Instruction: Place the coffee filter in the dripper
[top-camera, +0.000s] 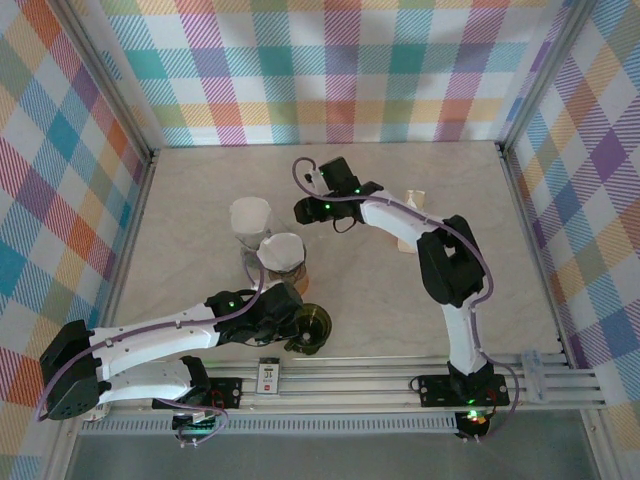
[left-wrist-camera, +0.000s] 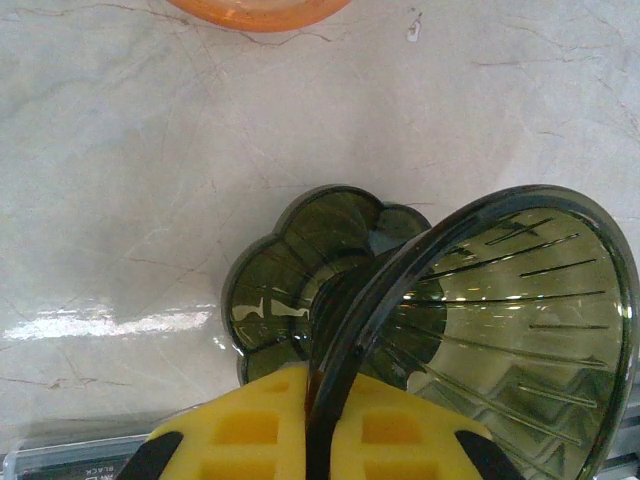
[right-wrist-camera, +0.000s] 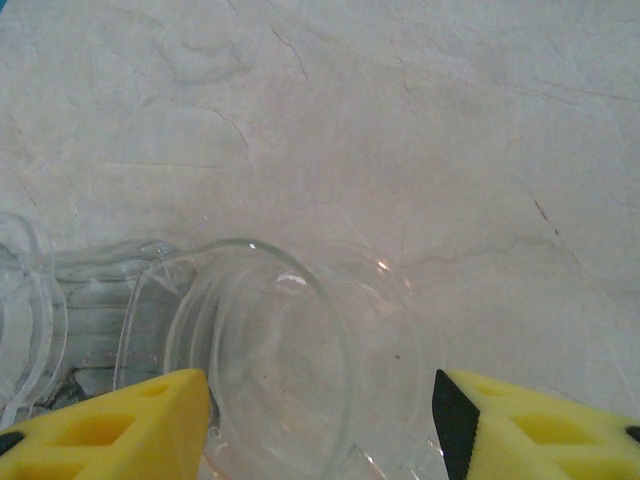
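Observation:
A dark green see-through dripper (left-wrist-camera: 500, 310) is tilted just above the table, and my left gripper (left-wrist-camera: 326, 405) is shut on its rim. From above, that dripper (top-camera: 314, 326) sits near the front edge, with the left gripper (top-camera: 293, 330) at its left side. A white coffee filter (top-camera: 282, 251) lies in an orange dripper (top-camera: 296, 272) mid-table. My right gripper (right-wrist-camera: 320, 395) is open, its yellow fingers (right-wrist-camera: 150, 425) astride a clear glass dripper (right-wrist-camera: 250, 350) with a gap on the right side. Seen from above, the right gripper (top-camera: 304, 210) is beside that clear dripper (top-camera: 250, 220).
A pale beige paper-like object (top-camera: 413, 205) lies at the back right, partly behind the right arm. The orange dripper's rim (left-wrist-camera: 260, 8) shows at the far edge of the left wrist view. Bare marble table (top-camera: 500, 260) lies to the right.

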